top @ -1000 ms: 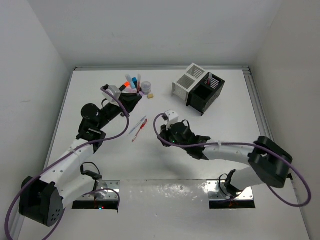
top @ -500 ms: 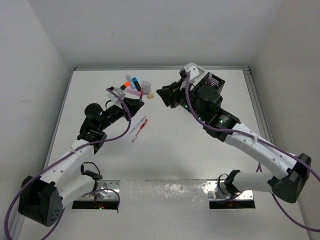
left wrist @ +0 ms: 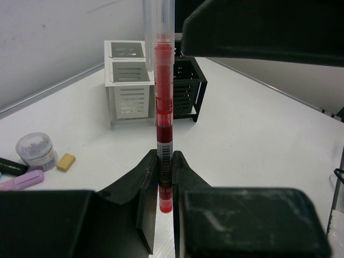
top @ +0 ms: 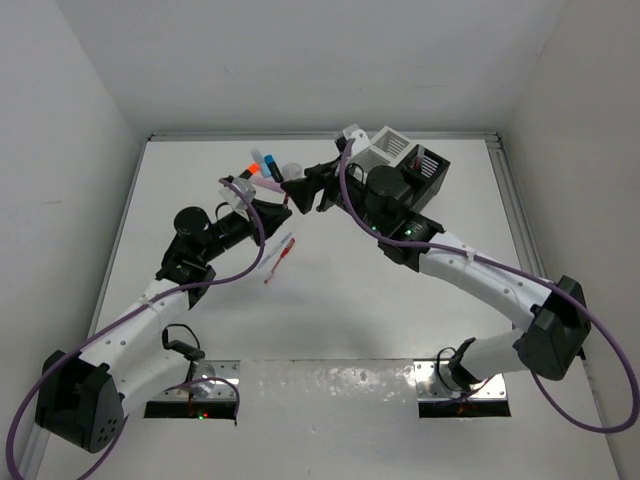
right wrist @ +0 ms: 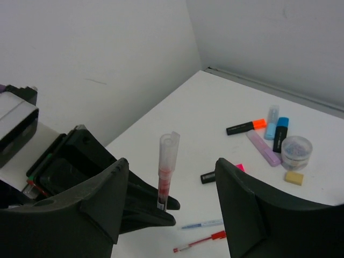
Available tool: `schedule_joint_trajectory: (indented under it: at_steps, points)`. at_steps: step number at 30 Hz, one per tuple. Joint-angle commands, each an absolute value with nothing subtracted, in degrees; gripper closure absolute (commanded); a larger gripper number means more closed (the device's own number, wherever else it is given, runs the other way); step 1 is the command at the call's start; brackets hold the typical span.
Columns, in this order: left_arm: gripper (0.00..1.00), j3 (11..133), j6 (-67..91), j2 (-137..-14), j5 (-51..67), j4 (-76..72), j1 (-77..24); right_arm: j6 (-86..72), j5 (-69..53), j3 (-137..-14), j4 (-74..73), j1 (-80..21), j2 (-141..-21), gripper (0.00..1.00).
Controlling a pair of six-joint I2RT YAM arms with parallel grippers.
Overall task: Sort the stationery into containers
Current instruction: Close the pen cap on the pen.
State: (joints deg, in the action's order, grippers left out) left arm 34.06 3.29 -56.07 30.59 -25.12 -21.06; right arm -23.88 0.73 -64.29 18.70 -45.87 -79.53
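One red pen (left wrist: pixel 163 134) stands upright above the counter (left wrist: pixel 258 140), clamped by its lower end in my left claw (left wrist: pixel 163 166), its capped top dead ahead of my right claw (right wrist: pixel 172 161), whose fingers gape wide and empty.

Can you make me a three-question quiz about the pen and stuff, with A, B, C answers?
1. The left pincer holds a pen. Its ink is: A green; B blue; C red.
2. The eraser lies: A in the left pincer; B on the table beside the clear round tub; C atop the pen.
3. The right pincer is: A open; B shut on the pen; C shut on the eraser.
C, red shows through the barrel; B, it sits by the tub; A, its jaws stand apart.
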Motion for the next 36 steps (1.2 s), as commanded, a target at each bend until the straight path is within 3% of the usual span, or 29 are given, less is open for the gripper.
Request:
schedule_joint_trajectory:
  at_steps: [1,12,20,29,36]
  points:
    - [1.00,34.2,3.2,-55.3,31.2,-26.5,-21.7,-26.4,-2.0,-67.2,25.8,-45.6,-80.5,0.37]
    - [1.00,33.8,3.8,-55.0,31.3,-26.2,-21.9,-28.4,-4.0,-68.5,28.0,-45.5,-83.1,0.67]
    - [1.00,34.4,3.3,-54.8,28.8,-29.0,-21.4,-29.1,-4.7,-66.6,25.9,-45.5,-83.6,1.00]
    - [1.00,35.6,0.4,-55.5,26.5,-33.8,-20.0,-20.8,-0.2,-55.6,23.1,-49.9,-84.3,1.00]
    - [1.00,35.9,-1.3,-56.2,27.1,-41.2,-19.1,-26.0,8.0,-43.6,34.1,-54.8,-89.8,1.00]
